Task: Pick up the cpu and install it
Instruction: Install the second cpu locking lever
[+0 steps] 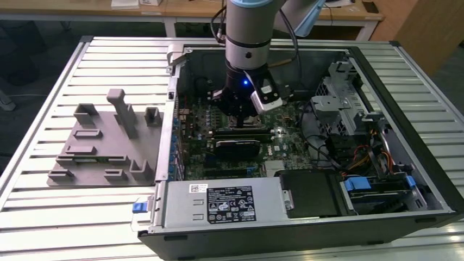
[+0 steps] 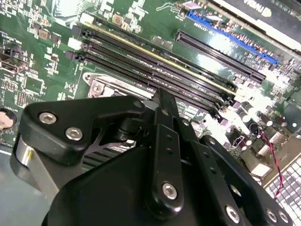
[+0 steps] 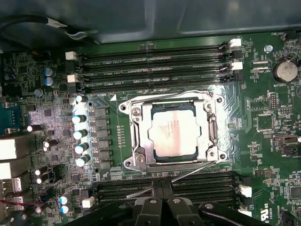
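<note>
In the first wrist view the cpu (image 3: 171, 132), a flat square chip with a silver-grey top, lies inside the metal-framed socket (image 3: 136, 157) on the green motherboard (image 3: 263, 141). My gripper (image 3: 162, 184) hangs just beside the socket, over the memory slots, its two black fingers pressed together with nothing between them. A thin socket lever wire (image 3: 188, 174) runs between the fingertips and the socket frame. The exterior view shows my gripper (image 1: 239, 111) low inside the open computer case (image 1: 406, 157), over the board. In the second wrist view my gripper (image 2: 162, 96) points down at the board.
A grey fixture tray (image 1: 108, 147) with upright posts lies on the slatted table at the exterior view's left. Inside the case sit a power supply (image 1: 217, 201), a drive cage (image 1: 348, 98) and cables (image 1: 362, 157). Memory slots (image 3: 155, 70) flank the socket.
</note>
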